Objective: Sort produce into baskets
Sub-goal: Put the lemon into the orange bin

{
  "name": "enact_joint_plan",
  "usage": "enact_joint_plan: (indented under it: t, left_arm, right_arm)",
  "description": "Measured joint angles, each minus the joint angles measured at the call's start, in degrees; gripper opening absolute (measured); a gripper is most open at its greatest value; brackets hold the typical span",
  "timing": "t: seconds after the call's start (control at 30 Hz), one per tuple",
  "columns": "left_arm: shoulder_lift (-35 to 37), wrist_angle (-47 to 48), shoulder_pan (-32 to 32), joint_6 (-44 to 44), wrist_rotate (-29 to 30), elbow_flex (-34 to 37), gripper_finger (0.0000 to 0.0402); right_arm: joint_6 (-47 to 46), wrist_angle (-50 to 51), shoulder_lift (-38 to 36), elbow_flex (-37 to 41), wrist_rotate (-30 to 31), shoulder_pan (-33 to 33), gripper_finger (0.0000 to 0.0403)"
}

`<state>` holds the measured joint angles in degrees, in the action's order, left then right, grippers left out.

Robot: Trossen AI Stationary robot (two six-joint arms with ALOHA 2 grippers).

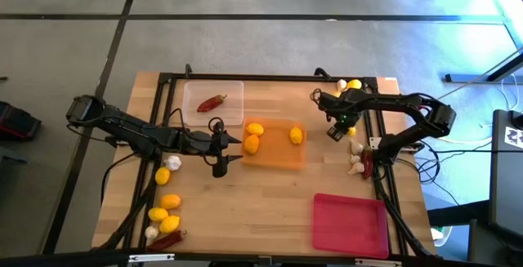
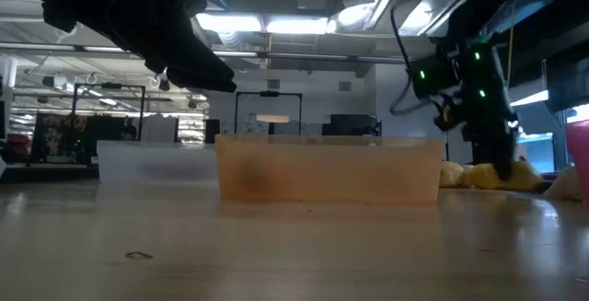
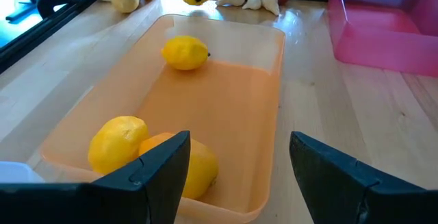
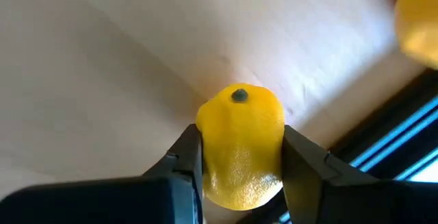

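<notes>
Yellow lemon (image 4: 241,145) sits pinched in your right gripper (image 4: 241,162) near the table's right rail; the orange tray (image 1: 278,159) lies leftward. Your left gripper (image 3: 236,166) hangs open there.

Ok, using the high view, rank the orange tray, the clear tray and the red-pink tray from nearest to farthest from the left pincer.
1. Orange tray: right beside the open left pincer, at table centre, holding three lemons.
2. Clear tray: just beyond, toward the table's far edge, holding a chili.
3. Red-pink tray: farthest, at the near right corner.
</notes>
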<state>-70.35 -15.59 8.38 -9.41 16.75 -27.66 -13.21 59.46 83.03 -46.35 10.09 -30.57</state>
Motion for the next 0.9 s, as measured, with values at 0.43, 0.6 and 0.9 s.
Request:
enact_joint_plan:
  t: [0.43,0.6,0.9]
  left_arm:
    - [0.0,0.0,0.0,-0.4,0.0,0.0,0.0246]
    - [0.0,0.0,0.0,-0.5,0.0,0.0,0.0246]
    - [0.0,0.0,0.0,-0.5,0.0,0.0,0.0246]
  right_arm:
    - [-1.4,-7.8,-3.6,-14.9,1.0,13.7,0.0137]
    - [-1.5,-17.3,-3.6,-16.0,-3.2,19.3,0.0138]
    - [-1.5,-24.6,-0.2,-16.0,-7.3,26.2,0.0138]
